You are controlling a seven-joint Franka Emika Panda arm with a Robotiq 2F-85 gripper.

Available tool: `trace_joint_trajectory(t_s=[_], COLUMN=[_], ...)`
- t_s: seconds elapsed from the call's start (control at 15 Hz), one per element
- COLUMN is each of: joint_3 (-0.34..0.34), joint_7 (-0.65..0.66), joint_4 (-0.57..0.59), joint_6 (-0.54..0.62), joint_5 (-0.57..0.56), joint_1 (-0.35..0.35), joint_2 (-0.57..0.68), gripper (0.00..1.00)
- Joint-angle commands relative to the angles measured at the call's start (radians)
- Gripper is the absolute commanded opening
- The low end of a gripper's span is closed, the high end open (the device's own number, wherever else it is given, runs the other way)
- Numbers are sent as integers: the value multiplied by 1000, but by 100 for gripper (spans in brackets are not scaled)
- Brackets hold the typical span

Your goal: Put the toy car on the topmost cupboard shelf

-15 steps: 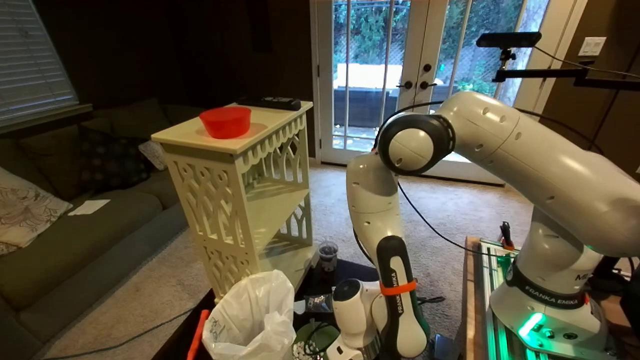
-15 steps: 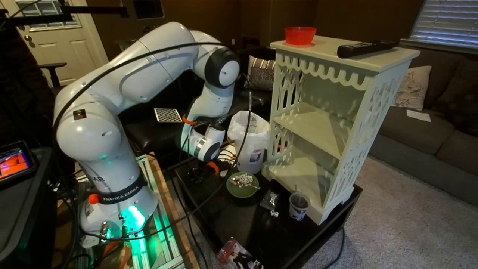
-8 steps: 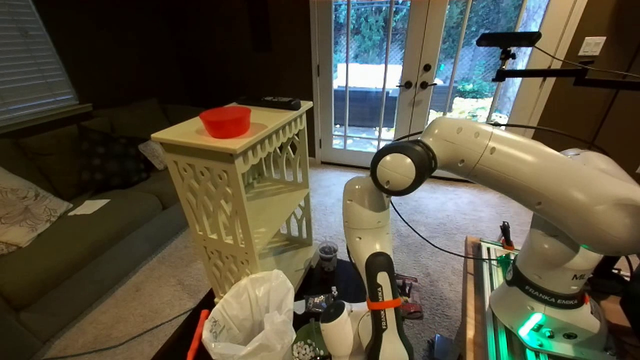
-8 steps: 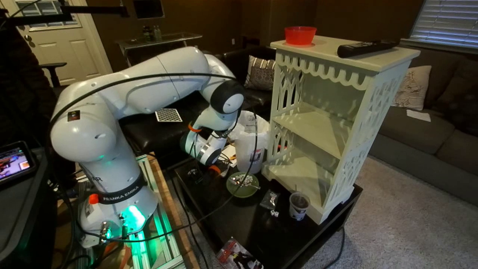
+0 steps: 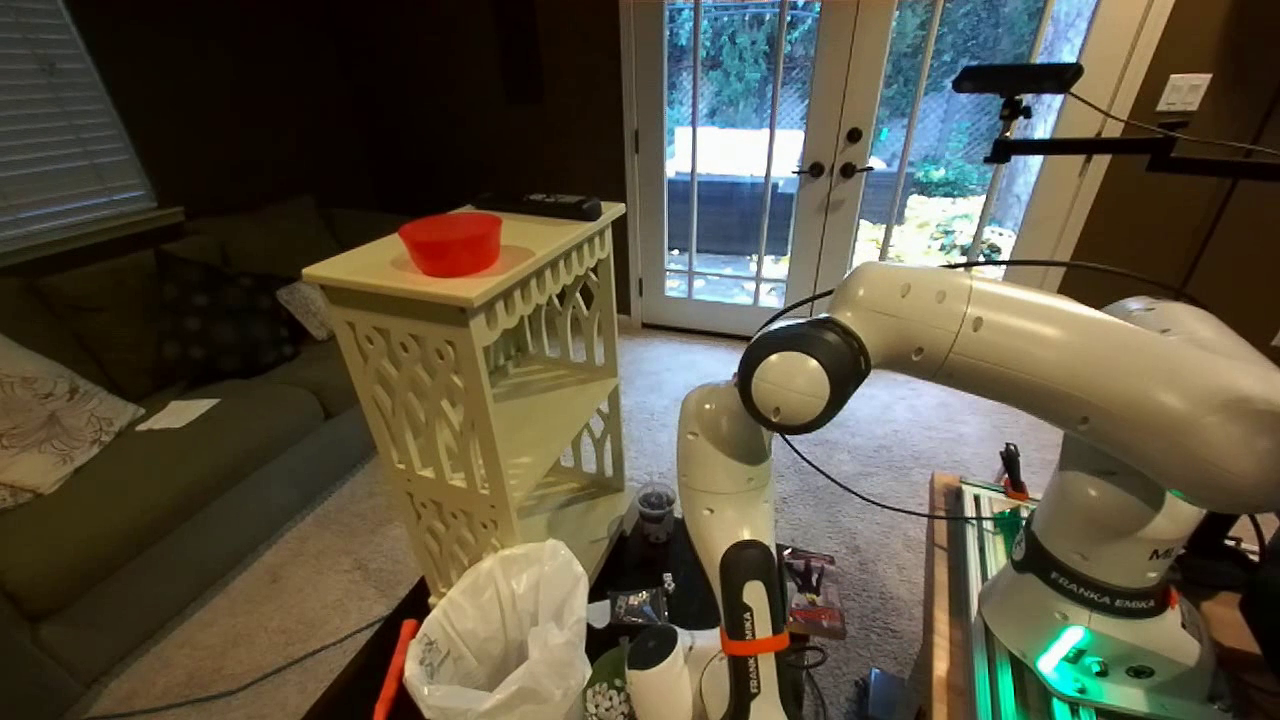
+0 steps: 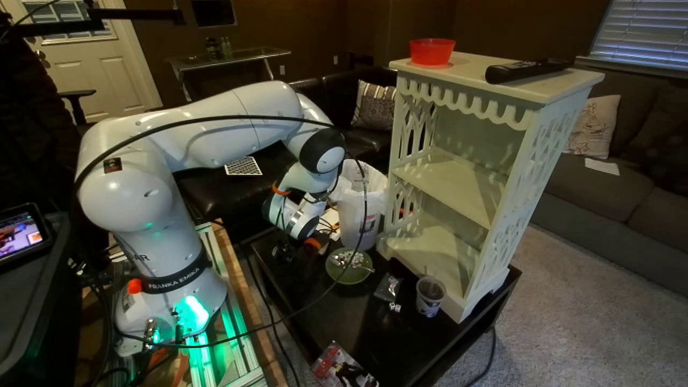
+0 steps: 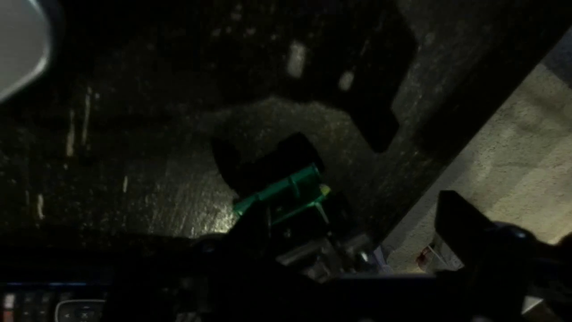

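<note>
The toy car (image 7: 306, 180), green with dark and grey parts, lies on the dark table in the wrist view. My gripper (image 7: 355, 210) is open above it. The left finger covers the car's left part in this view, and part of the car shows between the fingers; the right finger is well apart from it. I cannot make out the car in either exterior view. The topmost cupboard shelf is the upper inner board of the cream cabinet and shows in both exterior views (image 5: 555, 410) (image 6: 451, 180). It holds nothing that I can see.
A red bowl (image 6: 431, 51) and a black remote (image 6: 524, 70) sit on the cabinet top. A white bin (image 6: 359, 215), a green plate (image 6: 349, 278) with white bits, a cup (image 6: 430, 296) and a black packet (image 6: 388, 287) stand by the arm. A cable loops past the arm.
The arm has come down over the last second, its elbow and forearm dropping, mostly in the first half second. Cabinet, bowl and bin have not moved.
</note>
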Motion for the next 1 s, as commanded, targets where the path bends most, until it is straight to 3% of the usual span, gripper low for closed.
trace_joint_trajectory(t_s=[0.0,0.13,0.33,0.53,0.8,0.93], joint_3=[-89,-96,-65,-72,-128,-106], joint_7=[137,174,123,98,122,56], joint_4=[11,-20,-23,-20,1,15], joint_6=[12,-25,-60,-30,20,9], joint_5=[48,41,2,-17,-26,-48], joint_1=[121,120,91,109,184,160], joint_2=[-39,-62,-58,-62,-70,-56], gripper=[100,100,100,100,100,100])
